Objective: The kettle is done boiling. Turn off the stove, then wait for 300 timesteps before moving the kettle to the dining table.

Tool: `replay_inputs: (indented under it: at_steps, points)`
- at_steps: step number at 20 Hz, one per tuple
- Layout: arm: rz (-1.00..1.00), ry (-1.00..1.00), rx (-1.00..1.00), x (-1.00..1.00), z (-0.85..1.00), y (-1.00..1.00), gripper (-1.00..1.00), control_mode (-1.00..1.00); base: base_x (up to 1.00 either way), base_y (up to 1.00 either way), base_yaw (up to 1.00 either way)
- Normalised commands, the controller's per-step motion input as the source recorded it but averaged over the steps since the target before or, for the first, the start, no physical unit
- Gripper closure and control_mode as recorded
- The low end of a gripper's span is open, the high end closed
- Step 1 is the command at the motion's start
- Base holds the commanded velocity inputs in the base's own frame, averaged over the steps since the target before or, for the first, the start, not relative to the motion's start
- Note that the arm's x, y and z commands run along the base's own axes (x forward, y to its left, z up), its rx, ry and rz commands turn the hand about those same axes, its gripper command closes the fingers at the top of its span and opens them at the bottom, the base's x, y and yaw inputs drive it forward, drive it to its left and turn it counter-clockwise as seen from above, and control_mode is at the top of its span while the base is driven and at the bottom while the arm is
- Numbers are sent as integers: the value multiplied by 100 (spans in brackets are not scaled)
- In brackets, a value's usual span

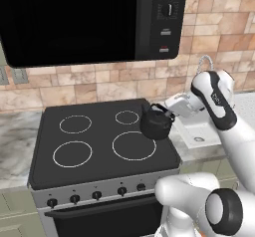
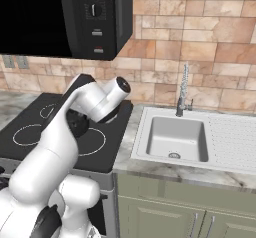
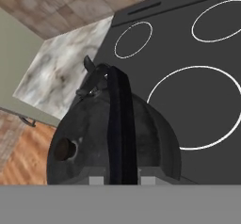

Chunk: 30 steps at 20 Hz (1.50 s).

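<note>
The squat black kettle hangs over the right side of the stove, between the two right-hand ring burners, and looks lifted off the glass. My gripper comes in from the right and is shut on the kettle's arched handle. In the hand view the handle runs straight up between my fingertips, with the kettle, its lid knob and its spout below. In the right base view my arm hides most of the kettle. The dining table is out of view.
A black microwave hangs above the stove. A row of black knobs lines the steel front. Right of the stove lie the white sink and its faucet. Marble counter lies to the left.
</note>
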Motion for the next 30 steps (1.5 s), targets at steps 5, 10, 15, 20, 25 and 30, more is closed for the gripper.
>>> replay_inputs:
  at_steps: [5, 10, 15, 20, 25, 30]
  points:
    - [0, 0, 0, 0, 0, 0, 100, -100, 0, 0, 0]
    - [0, -2, 0, -6, 0, -1, 100, -100, 0, 0, 0]
    - [-1, -1, 0, -6, 0, -3, 100, 100, -24, -23, -8]
    - [0, 0, 0, 0, 0, 0, 100, 100, -35, -30, -15]
    - [0, 0, 0, 0, 0, 0, 100, 100, -33, -26, -19]
    - [0, 0, 0, 0, 0, 0, 100, 100, -29, -31, -26]
